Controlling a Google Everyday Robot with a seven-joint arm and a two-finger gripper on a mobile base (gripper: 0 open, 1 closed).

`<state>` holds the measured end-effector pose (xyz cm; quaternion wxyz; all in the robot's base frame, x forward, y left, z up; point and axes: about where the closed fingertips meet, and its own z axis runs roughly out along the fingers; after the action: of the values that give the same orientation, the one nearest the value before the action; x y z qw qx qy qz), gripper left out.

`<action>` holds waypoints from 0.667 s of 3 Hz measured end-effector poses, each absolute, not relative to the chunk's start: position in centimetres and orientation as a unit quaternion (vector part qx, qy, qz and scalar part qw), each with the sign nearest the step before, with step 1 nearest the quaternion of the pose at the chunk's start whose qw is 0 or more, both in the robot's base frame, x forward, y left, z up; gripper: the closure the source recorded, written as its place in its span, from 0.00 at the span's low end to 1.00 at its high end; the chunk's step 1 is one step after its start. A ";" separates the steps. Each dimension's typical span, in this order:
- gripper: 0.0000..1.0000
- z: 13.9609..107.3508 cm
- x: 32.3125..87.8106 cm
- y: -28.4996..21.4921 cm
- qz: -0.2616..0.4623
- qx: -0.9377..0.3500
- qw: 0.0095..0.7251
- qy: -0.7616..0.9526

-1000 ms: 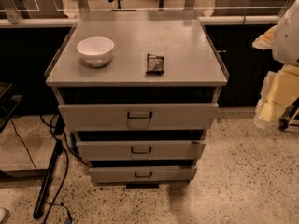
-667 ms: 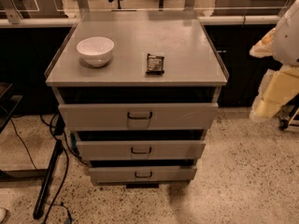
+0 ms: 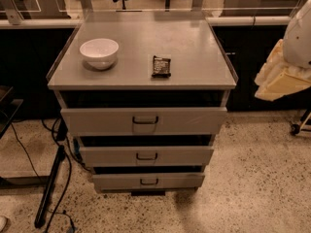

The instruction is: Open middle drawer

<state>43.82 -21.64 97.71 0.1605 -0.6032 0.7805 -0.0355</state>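
Observation:
The grey cabinet (image 3: 146, 57) has three stacked drawers. The middle drawer (image 3: 107, 156) is the medium-height front with a small dark loop handle (image 3: 146, 156) at its centre and a dark gap above it. The taller top drawer (image 3: 97, 121) is above it and the smallest drawer (image 3: 116, 181) is below. My gripper (image 3: 284, 79), a cream-coloured shape under a white arm shell (image 3: 299, 33), hangs at the right edge of the view. It is well to the right of the cabinet, higher than the cabinet top, and touches nothing.
A white bowl (image 3: 99, 53) and a small dark snack packet (image 3: 161, 66) sit on the cabinet top. Black cables and a stand leg (image 3: 51, 183) lie on the speckled floor at the left. A dark counter (image 3: 252, 47) runs behind.
The cream-coloured gripper at the right has partly closed. The drawers, bowl and packet have not moved.

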 end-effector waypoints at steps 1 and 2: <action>0.88 97.7 43.8 -21.6 -0.036 -0.603 0.160 0.780; 1.00 97.7 43.8 -21.6 -0.036 -0.603 0.160 0.780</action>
<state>43.82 -21.64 97.71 0.1605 -0.6032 0.7805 -0.0356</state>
